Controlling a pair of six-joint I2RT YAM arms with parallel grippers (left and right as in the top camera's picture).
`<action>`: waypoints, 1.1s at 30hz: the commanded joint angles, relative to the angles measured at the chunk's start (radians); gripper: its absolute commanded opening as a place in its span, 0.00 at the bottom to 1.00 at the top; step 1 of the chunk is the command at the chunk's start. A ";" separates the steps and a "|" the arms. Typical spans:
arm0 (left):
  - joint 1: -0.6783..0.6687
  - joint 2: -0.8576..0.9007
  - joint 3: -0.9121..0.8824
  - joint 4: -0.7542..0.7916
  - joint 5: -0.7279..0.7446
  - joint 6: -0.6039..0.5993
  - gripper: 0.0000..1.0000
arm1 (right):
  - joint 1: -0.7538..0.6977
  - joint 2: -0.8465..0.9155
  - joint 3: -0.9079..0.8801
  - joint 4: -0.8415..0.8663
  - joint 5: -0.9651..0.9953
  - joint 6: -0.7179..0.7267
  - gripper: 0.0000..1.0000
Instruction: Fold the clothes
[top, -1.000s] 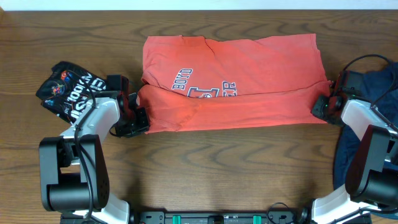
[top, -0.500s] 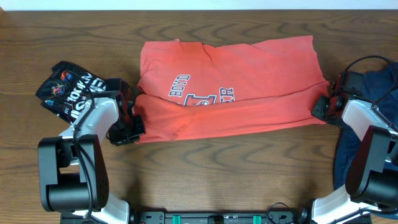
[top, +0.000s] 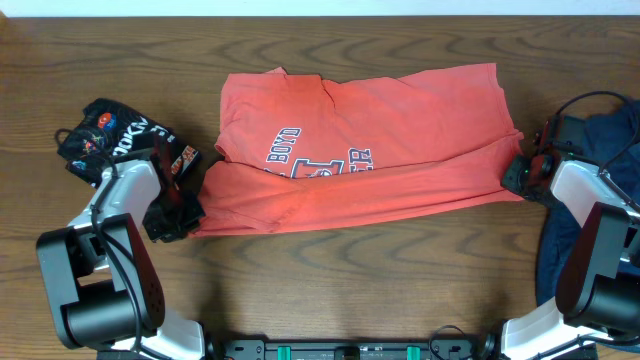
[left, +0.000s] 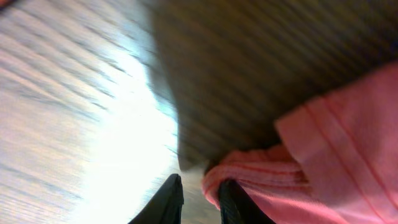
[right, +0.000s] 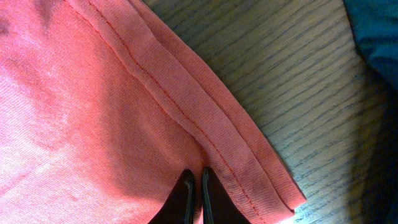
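Note:
An orange T-shirt (top: 400, 110) with printed letters lies across the table's middle, its lower part folded up over the front. My left gripper (top: 172, 215) is at the shirt's lower left corner. In the left wrist view its fingers (left: 199, 196) stand slightly apart with bare wood between them, and the bunched hem (left: 261, 171) presses against the right finger. My right gripper (top: 515, 180) is at the shirt's right edge. In the right wrist view it (right: 196, 180) is shut on the orange cloth (right: 93, 93) just inside the stitched hem.
A folded black printed garment (top: 110, 145) lies at the far left, beside my left arm. A dark blue garment (top: 610, 140) lies at the right edge behind my right arm, and its corner shows in the right wrist view (right: 376, 31). The table is wood (top: 350, 280).
My left gripper has moved left and toward the front, dragging the shirt's lower left corner with it, so the shirt stretched wider. My right gripper has stayed in place.

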 joint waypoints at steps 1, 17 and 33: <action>0.010 -0.004 -0.003 0.004 -0.065 -0.008 0.22 | -0.024 0.024 -0.027 -0.013 0.085 0.013 0.06; 0.024 -0.053 0.199 -0.127 0.043 -0.012 0.55 | -0.024 0.024 -0.027 -0.014 0.085 0.013 0.09; -0.470 -0.092 0.113 -0.065 0.189 0.034 0.62 | -0.023 0.024 -0.027 -0.011 0.081 0.013 0.11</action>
